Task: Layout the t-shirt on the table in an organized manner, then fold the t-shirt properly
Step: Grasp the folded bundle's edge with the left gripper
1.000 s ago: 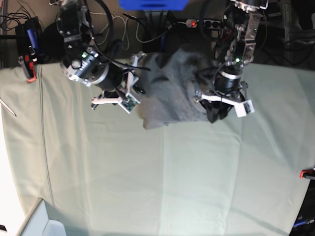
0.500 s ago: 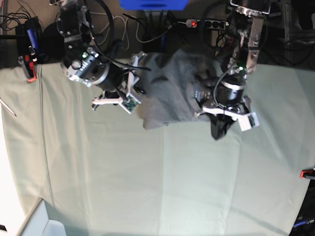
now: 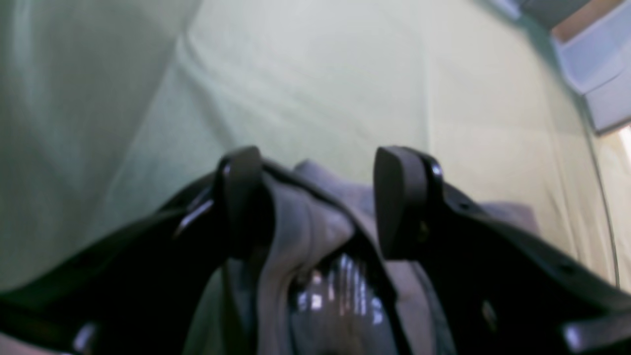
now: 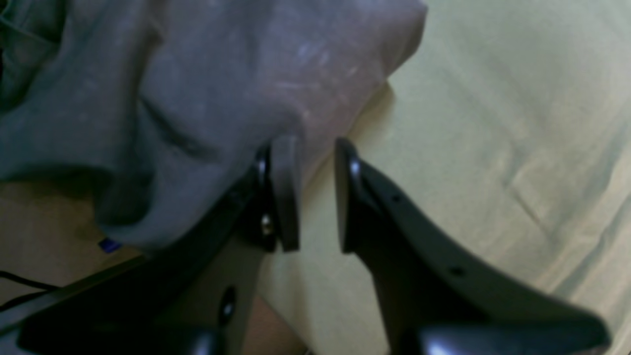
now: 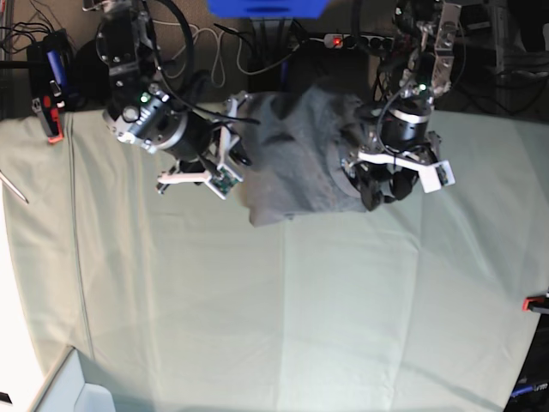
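Note:
The grey t-shirt [image 5: 296, 150] lies bunched at the far middle of the table [image 5: 257, 300]. My left gripper [image 5: 382, 190] hangs over its right edge. In the left wrist view that gripper [image 3: 320, 197] is open, and a grey fold of t-shirt [image 3: 296, 231] lies loose between the jaws against the left finger. My right gripper [image 5: 240, 146] sits at the shirt's left edge. In the right wrist view its fingers [image 4: 315, 192] stand a little apart with only green table [image 4: 493, 123] showing between them, and the t-shirt [image 4: 197, 74] lies just behind the left finger.
Red-black clamps grip the table at the left edge [image 5: 51, 120] and the right edge [image 5: 536, 302]. A white bin [image 5: 73, 386] stands at the front left corner. Cables and a power strip [image 5: 343, 40] lie behind the far edge.
The left gripper had moved toward the front; it has since moved back over the shirt's edge and its jaws have opened. The right arm has barely moved.

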Tool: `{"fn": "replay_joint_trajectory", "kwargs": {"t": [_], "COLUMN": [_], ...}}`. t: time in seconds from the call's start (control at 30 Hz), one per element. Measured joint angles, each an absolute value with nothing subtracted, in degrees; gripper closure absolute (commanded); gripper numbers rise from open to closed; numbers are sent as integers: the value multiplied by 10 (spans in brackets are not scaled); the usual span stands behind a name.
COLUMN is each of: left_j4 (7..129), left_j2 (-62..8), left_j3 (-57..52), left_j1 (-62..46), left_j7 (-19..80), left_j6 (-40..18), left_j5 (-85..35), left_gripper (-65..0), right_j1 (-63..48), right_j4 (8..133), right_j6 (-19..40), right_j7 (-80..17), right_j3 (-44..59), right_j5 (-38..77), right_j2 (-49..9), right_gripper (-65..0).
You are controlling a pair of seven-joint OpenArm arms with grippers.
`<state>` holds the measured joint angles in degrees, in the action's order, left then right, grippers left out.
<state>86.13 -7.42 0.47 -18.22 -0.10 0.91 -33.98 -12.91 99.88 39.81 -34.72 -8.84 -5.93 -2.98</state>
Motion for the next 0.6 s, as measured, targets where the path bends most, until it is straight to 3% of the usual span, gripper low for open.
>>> {"fn": "replay_joint_trajectory", "kwargs": {"t": [0.47,0.53,0.6], "left_j4": [837,816,797], "left_j2": [-74,-74,-74], "left_j3": [5,5,7], "left_j1": [-194,-192,-182], "left_j7": [-6,-4,-1], "left_j6": [8,6,8], "left_j5": [-340,-340,-340], "left_gripper": [-355,-331,-269], "right_j1": [-129,-129,-129], "right_j4": [999,999,999], "right_j6": [398,398,398], "right_j7": [-347,-347,-347], "right_j3": [-88,-88,-88], "right_j5": [-59,-59,-59], "right_j2": [-30,-30,-30], "right_gripper": [-131,-131,-131]}}
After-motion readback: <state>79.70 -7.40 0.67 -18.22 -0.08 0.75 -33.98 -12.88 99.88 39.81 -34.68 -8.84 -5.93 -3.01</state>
